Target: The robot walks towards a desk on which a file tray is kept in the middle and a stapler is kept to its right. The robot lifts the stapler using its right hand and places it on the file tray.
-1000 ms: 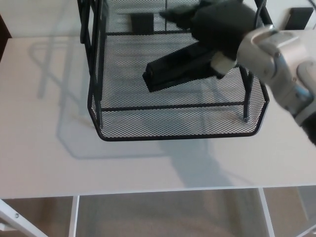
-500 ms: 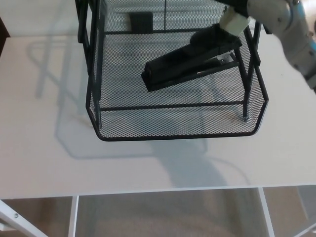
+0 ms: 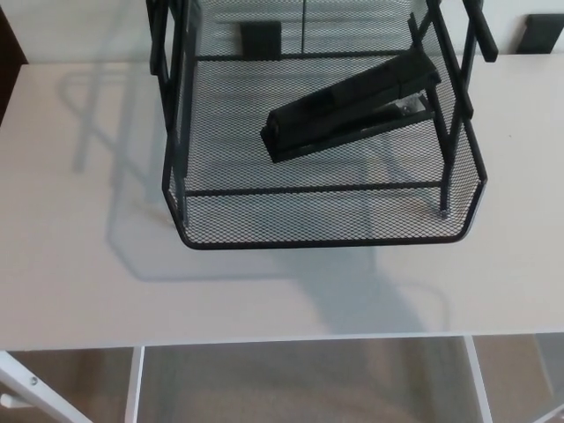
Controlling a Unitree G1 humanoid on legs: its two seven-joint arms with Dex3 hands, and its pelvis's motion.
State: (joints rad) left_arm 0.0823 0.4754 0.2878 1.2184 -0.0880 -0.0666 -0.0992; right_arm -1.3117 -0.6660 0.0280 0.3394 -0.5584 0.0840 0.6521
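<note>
The black stapler (image 3: 352, 110) lay inside the black wire-mesh file tray (image 3: 326, 241), resting slantwise on the mesh floor. Its nose pointed toward the tray's far right posts and its hinged end toward the middle, and nothing touched it. Neither robot hand showed in the head view, so whether the fingers were spread or closed could not be told. The stapler's place could not be reckoned from a hand either; it sat in the tray with no hand near it in frame. By the look of it, the placing step was done and little or nothing of the task was left. The tray stood toward the far middle of a plain white worktop (image 3: 88, 264), throwing a soft shadow toward the near edge. A small black block (image 3: 262, 37) sat behind the tray, seen through the mesh, and another dark object (image 3: 538, 33) lay at the far right. Below the near edge, beige floor (image 3: 300, 388) showed between the white frame members (image 3: 134, 388).
</note>
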